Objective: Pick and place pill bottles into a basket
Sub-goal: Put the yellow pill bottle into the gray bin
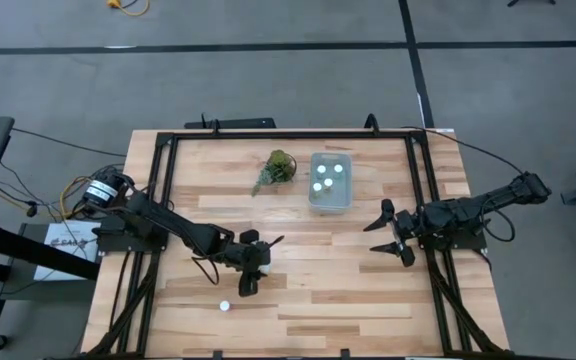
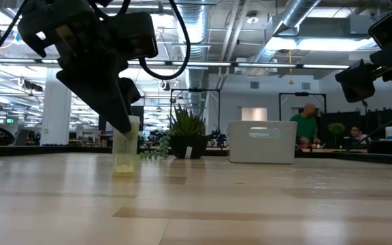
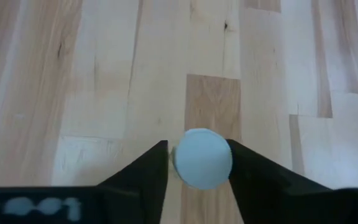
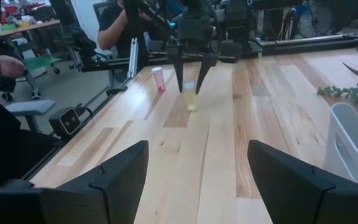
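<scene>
Near the desk's front-left quarter, the left gripper (image 1: 249,283) straddles an upright pill bottle (image 3: 202,158), fingers not yet clenched, so the pick step evidently needs closure, then carriage to the basket (image 1: 330,181) toward the rear edge; right gripper (image 1: 396,240) waits released.
</scene>
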